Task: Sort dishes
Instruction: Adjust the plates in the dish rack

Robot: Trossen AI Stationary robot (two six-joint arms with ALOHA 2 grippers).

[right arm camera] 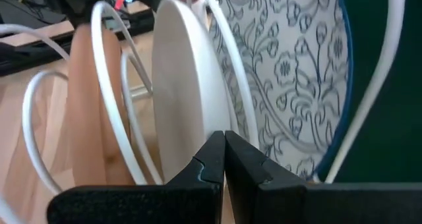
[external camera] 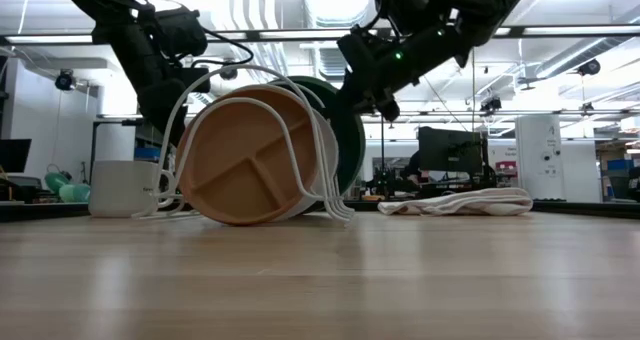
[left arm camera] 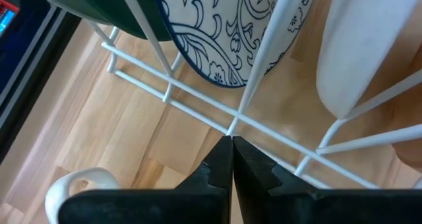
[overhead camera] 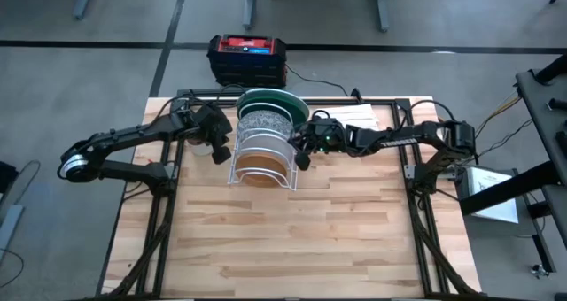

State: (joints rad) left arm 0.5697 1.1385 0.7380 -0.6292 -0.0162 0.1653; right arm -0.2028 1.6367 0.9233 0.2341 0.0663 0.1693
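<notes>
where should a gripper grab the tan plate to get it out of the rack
By its upper rim, coming from above. The tan plate stands on edge in the front slot of the white wire rack, with wire hoops on both faces and the white plate close behind it, so only the top edge looks free. Pinch across the rim and lift straight up.

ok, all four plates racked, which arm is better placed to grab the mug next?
Left, likely. The left gripper, fingers shut, sits at the rack's left side, and the mug shows right beside its fingers; the right gripper is across the rack.
</notes>
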